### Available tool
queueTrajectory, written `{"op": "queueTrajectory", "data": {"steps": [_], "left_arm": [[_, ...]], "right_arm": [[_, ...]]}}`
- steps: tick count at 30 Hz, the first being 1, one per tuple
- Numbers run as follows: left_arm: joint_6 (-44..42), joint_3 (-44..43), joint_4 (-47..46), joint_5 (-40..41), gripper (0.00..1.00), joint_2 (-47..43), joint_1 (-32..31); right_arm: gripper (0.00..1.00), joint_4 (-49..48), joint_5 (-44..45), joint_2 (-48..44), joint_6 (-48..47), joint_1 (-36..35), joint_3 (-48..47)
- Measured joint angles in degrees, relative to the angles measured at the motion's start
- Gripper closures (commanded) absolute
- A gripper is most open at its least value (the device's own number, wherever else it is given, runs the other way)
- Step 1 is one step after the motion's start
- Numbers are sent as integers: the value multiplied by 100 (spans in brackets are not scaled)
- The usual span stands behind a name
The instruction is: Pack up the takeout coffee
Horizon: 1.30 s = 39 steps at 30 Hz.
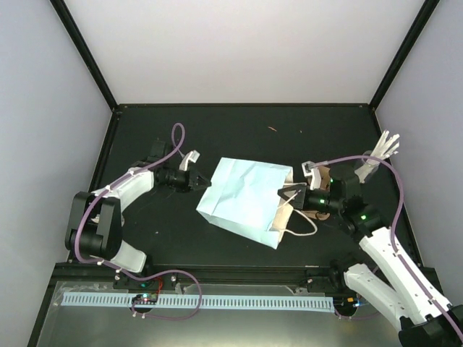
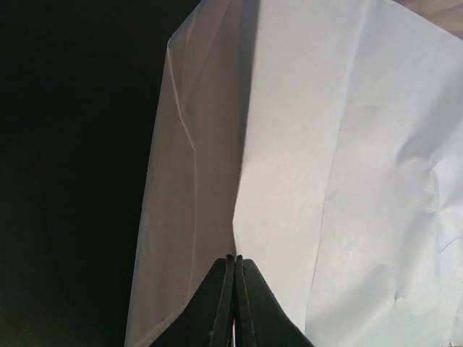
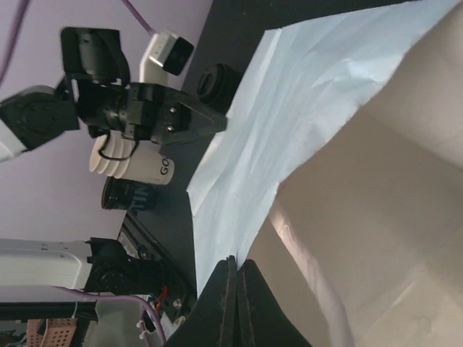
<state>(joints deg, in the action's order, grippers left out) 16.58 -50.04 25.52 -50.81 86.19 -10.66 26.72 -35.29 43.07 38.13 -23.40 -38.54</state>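
Bag (image 1: 242, 196) flat, R gripper (image 1: 284, 193) pinching its rim

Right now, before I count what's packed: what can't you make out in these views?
Light-blue bag contents: top view, its paper covers them; right wrist view's edge cuts the inside.
Cup carrier: top view, mostly under the right arm.
Cups: right wrist view, partly behind left gripper; count unclear.

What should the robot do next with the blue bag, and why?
Probably lift the right gripper a little, to pull the mouth wider. The bag lies on its side, its mouth only partly open and empty as far as shows. The right gripper pinches the rim; the left gripper pinches the bottom end.
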Motion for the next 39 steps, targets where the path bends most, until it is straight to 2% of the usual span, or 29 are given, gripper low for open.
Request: {"op": "queueTrajectory", "data": {"steps": [8,12,15,17,20,23,27,31,32,34,39], "left_arm": [[407,452,-767,-608,97,4,76],[610,728,-1154,-697,94,4,70],[728,929,-1300,-608,80,4,26],[811,984,-1386,-551,65,4,-59],[933,1014,-1572,-461,52,2,-291],[1019,1029,-1696,-308,48,-101,-490],[1049,1038,-1722,-79,39,-553,-638],[999,1036,-1727,42,24,-894,-763],[970,1036,-1720,70,18,-951,-813],[920,1032,-1670,179,3,-1104,-957],[970,999,-1572,588,1,-1655,-1368]], "right_arm": [[98,70,-195,208,181,44,-487],[87,420,-214,654,214,57,-1176],[85,1176,11,1150,92,87,-2155],[85,1856,271,1617,-105,94,-3042],[85,2675,739,2280,-494,96,-4135],[82,3462,1279,2855,-831,98,-4854],[73,3893,1582,3300,-1036,92,-5090],[44,3915,1556,3582,-1045,22,-5088],[41,3864,1510,3646,-1082,-13,-5088],[39,3740,1381,3716,-1005,-76,-5080],[38,3598,1327,3847,-927,-223,-5211]]}}
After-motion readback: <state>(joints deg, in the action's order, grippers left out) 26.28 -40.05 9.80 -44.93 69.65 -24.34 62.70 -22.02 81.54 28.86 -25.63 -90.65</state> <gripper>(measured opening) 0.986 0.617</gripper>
